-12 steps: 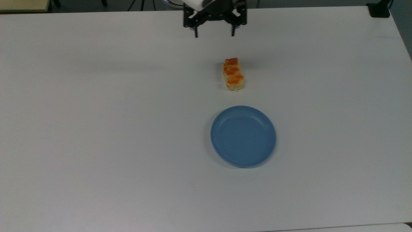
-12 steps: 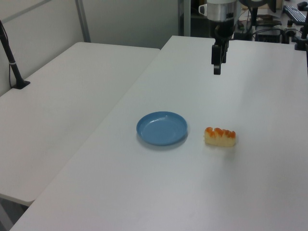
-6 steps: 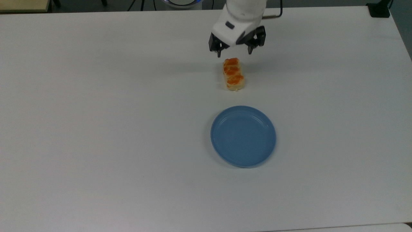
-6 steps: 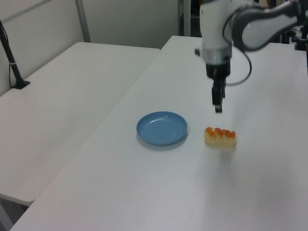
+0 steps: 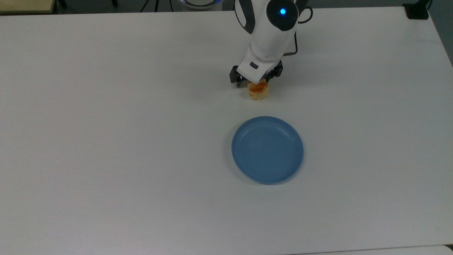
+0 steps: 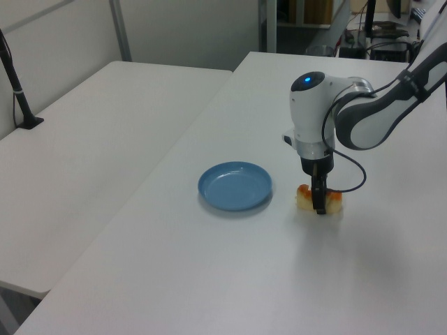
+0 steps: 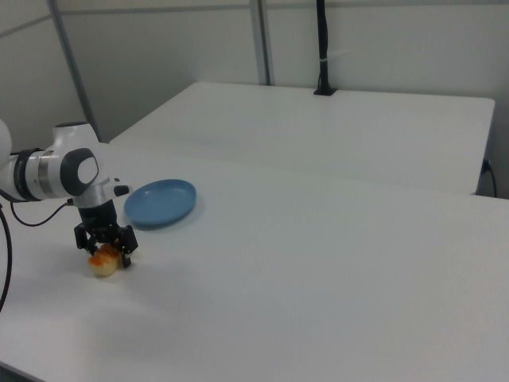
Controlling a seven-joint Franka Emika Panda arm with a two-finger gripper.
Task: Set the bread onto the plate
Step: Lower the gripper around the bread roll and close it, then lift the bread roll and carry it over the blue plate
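The bread [image 5: 259, 91], a pale loaf with orange-brown bumps, lies on the white table [image 5: 106, 141] just beyond the blue plate [image 5: 267, 149] in the top view. My gripper [image 5: 256, 82] is down over the bread's far half, open, one finger on each long side, covering about half of the loaf. In the left view the gripper [image 6: 319, 204] stands in front of the bread [image 6: 335, 199], to the right of the plate [image 6: 235, 185]. From the right view the bread [image 7: 103, 264] sits between the fingers of the gripper [image 7: 104, 248], left of the plate [image 7: 161, 202].
A second white table [image 6: 91, 139] adjoins this one, with a black post [image 6: 17, 91] clamped at its far side. A black object [image 5: 417, 10] sits at the table's corner in the top view's upper right.
The arm has come forward and down from the table's far edge. The open gripper, above and behind the bread half a second ago, now straddles it. Bread and plate have not moved.
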